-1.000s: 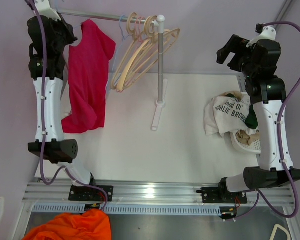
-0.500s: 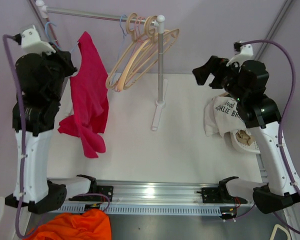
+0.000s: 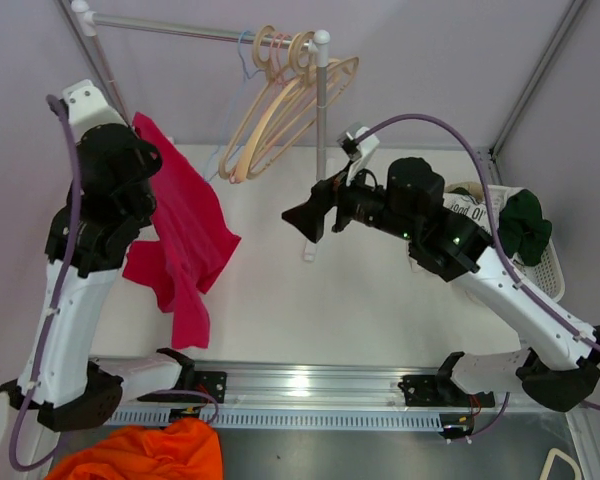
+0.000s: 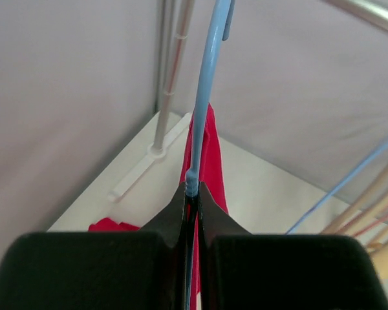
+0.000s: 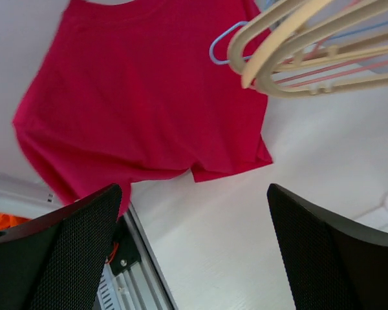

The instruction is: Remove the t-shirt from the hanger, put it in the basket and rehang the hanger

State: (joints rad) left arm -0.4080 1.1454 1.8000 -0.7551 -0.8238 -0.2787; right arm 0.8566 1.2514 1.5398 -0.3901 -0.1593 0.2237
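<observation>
Stripping the hanger (image 4: 204, 97) next.
My left jaws clamp it; right jaws, wide and empty, need the t-shirt (image 3: 185, 228) at nine o'clock.

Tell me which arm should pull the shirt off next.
Right, probably. The left gripper is shut on the blue hanger; the right gripper is open and faces the red t-shirt.

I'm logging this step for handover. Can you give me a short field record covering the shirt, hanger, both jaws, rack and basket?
t-shirt: red, hanging free of the rail
hanger: blue, clamped in the left jaws, t-shirt apparently still on it
left jaws: shut on hanger
right jaws: open, empty, facing the t-shirt
rail: holds wooden hangers
basket: clothes inside
</observation>
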